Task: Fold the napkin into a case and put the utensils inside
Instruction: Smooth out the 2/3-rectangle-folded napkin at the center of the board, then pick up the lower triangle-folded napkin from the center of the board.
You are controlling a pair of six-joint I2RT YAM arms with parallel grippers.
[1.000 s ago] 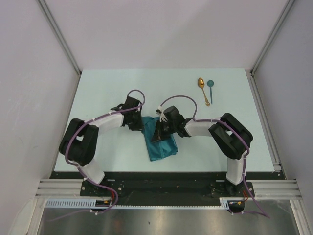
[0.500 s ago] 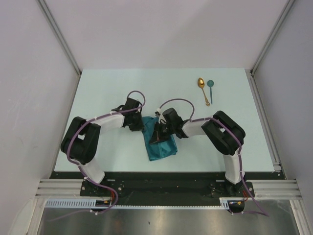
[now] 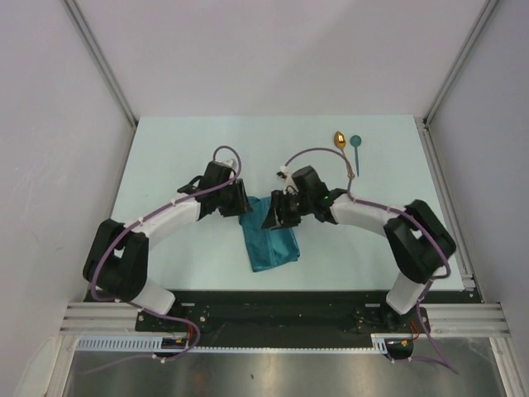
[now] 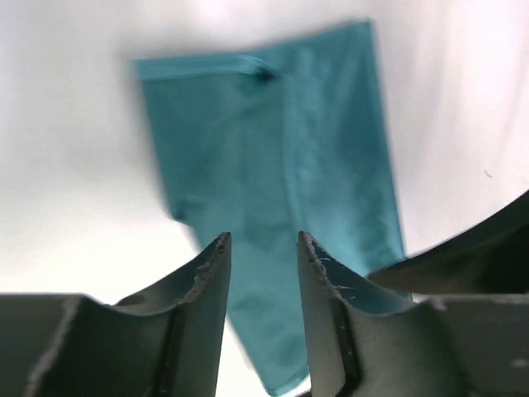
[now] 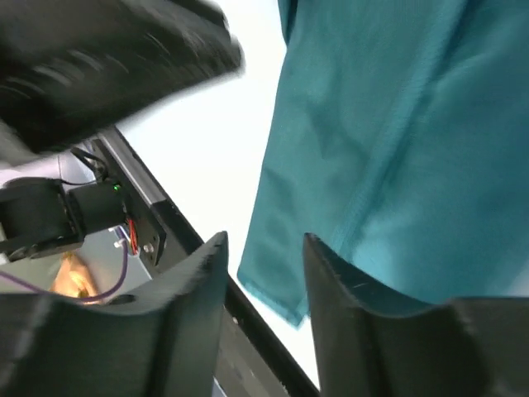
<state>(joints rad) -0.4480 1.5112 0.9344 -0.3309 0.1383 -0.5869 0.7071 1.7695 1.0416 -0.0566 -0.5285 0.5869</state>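
1. Near the centre of the overhead view, the teal napkin (image 3: 271,241) lies folded into a narrow strip on the pale table (image 3: 182,149).
2. The left gripper (image 4: 263,244) hovers by the strip's upper left corner, jaws spread, nothing between them.
3. The right gripper (image 5: 264,244) hovers over its upper right, jaws likewise apart and empty.
4. A gold spoon (image 3: 339,139) and a teal spoon (image 3: 355,141) lie side by side at upper right, well apart from the cloth.
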